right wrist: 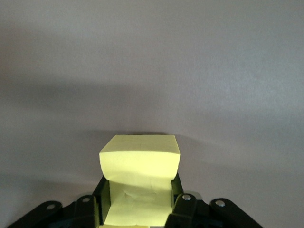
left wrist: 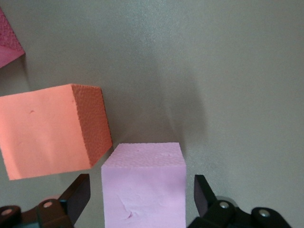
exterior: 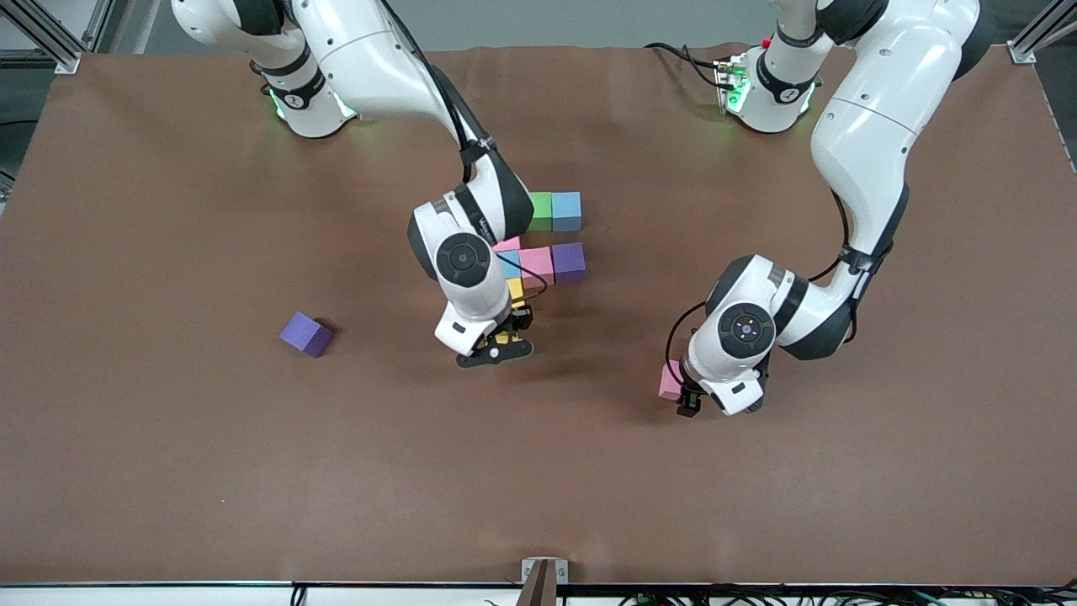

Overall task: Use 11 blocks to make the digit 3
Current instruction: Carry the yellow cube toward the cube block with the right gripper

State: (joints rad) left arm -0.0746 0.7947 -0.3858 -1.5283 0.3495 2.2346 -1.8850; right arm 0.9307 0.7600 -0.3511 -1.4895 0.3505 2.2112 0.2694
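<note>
**Pink cube between my open fingers, figure a little over half built**

Pink block (exterior: pixel 671 380) lies nearest the front camera, on the desk (exterior: pixel 168 471) toward the left arm's end, and it is not yet part of the digit.

Toward the right arm's end, a loose purple block (exterior: pixel 305 334) sits alone, well apart from everything else. It has yet to be brought in.

Next comes my right gripper (exterior: pixel 502 341), low over the desk at the near end of the figure. Its fingers are clamped on a yellow block (right wrist: pixel 137 156), which I judge to be the next cube of the column. The right arm bends down steeply from its base and hides part of the figure.

What shows of the digit 3 (exterior: pixel 538 252) is a green cube (exterior: pixel 540 210) touching a blue cube (exterior: pixel 566 210) as the arm farthest from the camera. Nearer, a middle row of blue, pink and purple runs together, and a second yellow cube (exterior: pixel 515 289) carries the column nearer. I count about seven cubes placed. The nearest arm is missing.

My left gripper (left wrist: pixel 140 199) hangs low at the pink block, wrist folded under the elbow. Its fingers (left wrist: pixel 78 194) stand spread on either side with a gap each way, gripping nothing. An orange block (left wrist: pixel 47 133) rests just beside the pink one, also unplaced.
</note>
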